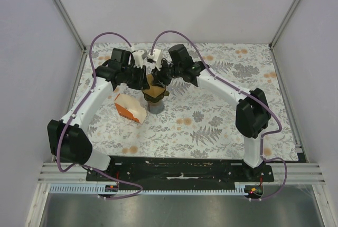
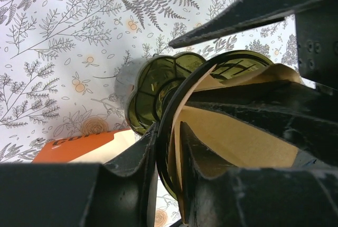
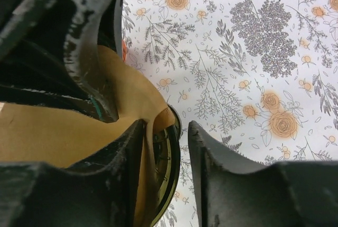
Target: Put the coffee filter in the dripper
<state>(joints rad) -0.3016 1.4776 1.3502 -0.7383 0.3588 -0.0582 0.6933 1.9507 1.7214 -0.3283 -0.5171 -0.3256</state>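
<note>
The dark green dripper (image 1: 156,102) stands mid-table with the tan coffee filter (image 1: 153,88) sitting in its mouth. My left gripper (image 2: 169,132) is partly open across the dripper's rim (image 2: 158,87): one finger is by the outside wall, the other is by the filter (image 2: 237,132) on the inside. From the other side my right gripper (image 3: 166,126) straddles the rim (image 3: 173,158). Its inner finger rests on the filter paper (image 3: 63,132), while its outer finger stands off the rim with a clear gap, so it is open.
An orange and white wedge-shaped carton (image 1: 129,108) lies just left of the dripper, close under my left arm. The floral tablecloth (image 1: 222,126) covers the table. Both wrists crowd together over the dripper.
</note>
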